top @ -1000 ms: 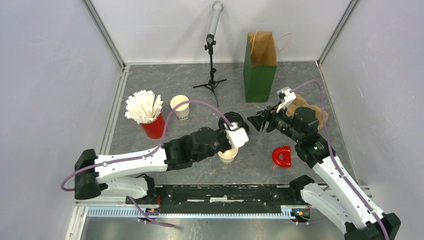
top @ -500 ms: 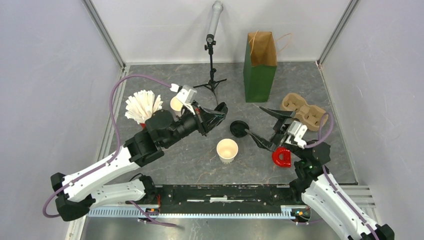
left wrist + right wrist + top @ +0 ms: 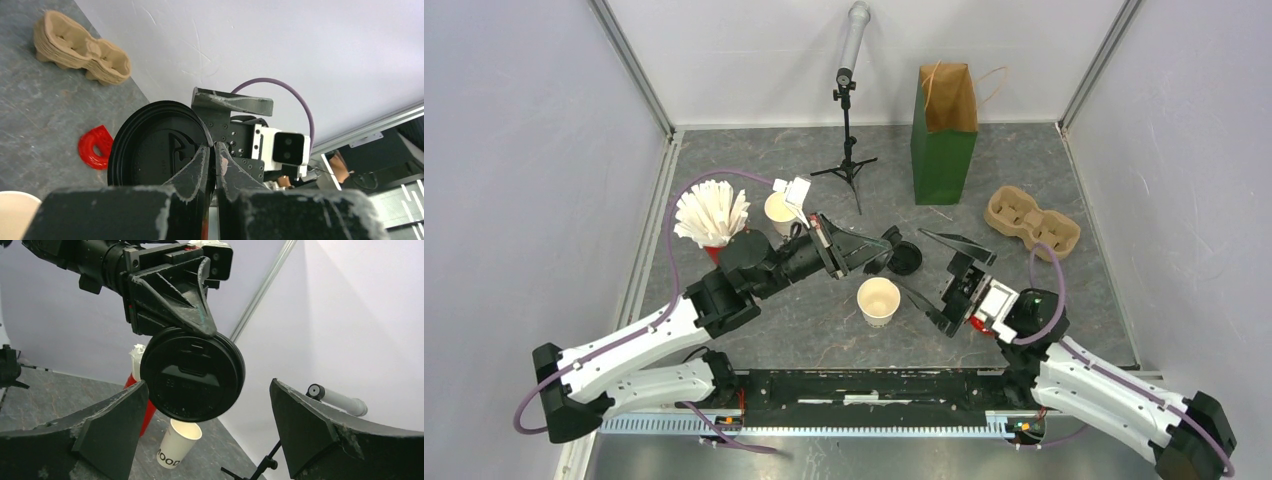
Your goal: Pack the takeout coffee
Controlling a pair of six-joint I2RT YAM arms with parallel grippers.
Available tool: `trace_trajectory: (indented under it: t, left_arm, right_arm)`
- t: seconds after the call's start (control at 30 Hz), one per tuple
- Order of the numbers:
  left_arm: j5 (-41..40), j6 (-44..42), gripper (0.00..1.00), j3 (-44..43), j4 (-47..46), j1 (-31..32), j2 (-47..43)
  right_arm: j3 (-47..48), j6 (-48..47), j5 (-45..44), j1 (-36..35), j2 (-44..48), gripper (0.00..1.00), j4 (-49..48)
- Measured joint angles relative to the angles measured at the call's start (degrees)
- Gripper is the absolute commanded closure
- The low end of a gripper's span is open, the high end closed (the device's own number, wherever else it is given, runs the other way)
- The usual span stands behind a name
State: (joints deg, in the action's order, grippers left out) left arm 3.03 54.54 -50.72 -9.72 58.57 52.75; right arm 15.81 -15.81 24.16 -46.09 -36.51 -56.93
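The left gripper [image 3: 215, 150] is pinched shut on the rim of the black lid [image 3: 155, 145], holding it on edge in the air. The right gripper [image 3: 207, 385] stands wide open either side of the lid, not touching it.

Change noted: half a second ago the left fingers already held the lid while the right was short of it. The lid now appears about to be handed over to the right arm.

The takeout coffee cup [image 3: 879, 298] stands lidless on the table [image 3: 824, 330], just below the lid, so capping seems next. The green bag [image 3: 944, 140] stands open and the cardboard carrier [image 3: 1031, 220] lies beside it, well apart from the cup. Grey mottled surface, white walls, microphone stand [image 3: 848, 130] at the rear.
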Motion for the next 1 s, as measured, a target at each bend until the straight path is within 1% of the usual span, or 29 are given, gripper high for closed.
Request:
trace_trajectory:
  t: [0.23,0.5,0.67,0.8,0.87,0.93,1.0]
  left_arm:
    - [1.2,5.2,0.98,1.3,-3.5,0.0,1.2]
    - [2.1,7.7,0.98,2.5,-5.3,0.0,1.6]
    - [2.1,8.6,0.98,2.6,-6.1,0.0,1.7]
    - [2.1,8.7,0.97,2.7,-6.6,0.0,1.7]
    - [2.0,8.7,0.89,2.8,-6.6,0.0,1.7]
    - [1.6,8.6,0.85,3.0,-6.0,0.0,1.3]
    - [0.8,8.2,0.78,3.1,-5.0,0.0,0.8]
  right_arm:
    - [0.0,-9.8,-6.7,-8.3,-3.0,0.02,2.1]
    - [0.1,-15.4,-12.7,-11.4,-4.2,0.02,3.0]
    - [0.1,-16.3,-14.8,-11.8,-4.2,0.16,3.0]
    - [0.1,-16.4,-15.5,-12.0,-4.2,0.19,3.0]
    - [0.1,-16.4,-15.5,-12.0,-4.2,0.19,3.2]
    - [0.1,-16.4,-15.4,-12.0,-4.0,0.21,4.0]
    - [0.1,-16.1,-15.4,-12.1,-3.5,0.25,4.9]
